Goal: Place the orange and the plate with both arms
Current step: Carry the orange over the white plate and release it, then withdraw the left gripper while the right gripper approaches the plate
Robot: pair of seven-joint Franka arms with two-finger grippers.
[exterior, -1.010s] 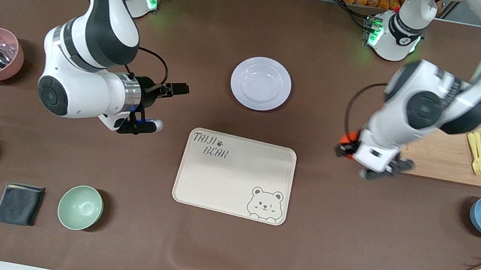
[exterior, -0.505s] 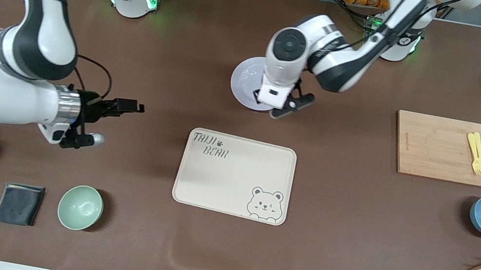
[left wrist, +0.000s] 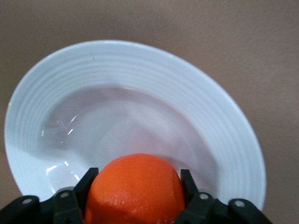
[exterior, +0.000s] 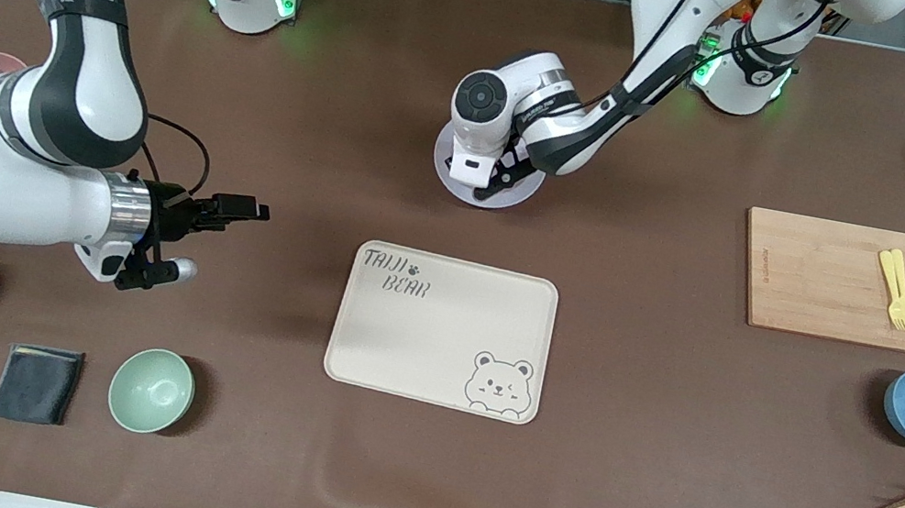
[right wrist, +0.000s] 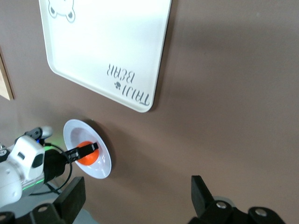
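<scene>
Left gripper (left wrist: 135, 219) jaws clamped on orange (left wrist: 134, 189), poised over plate (left wrist: 224, 121) well, likely for release. Plate sits on tabletop (exterior: 655, 476), farther from front camera than bear tray (exterior: 435, 353). Right gripper (exterior: 208, 239) waits, jaws spread, empty, over bare tabletop.
</scene>
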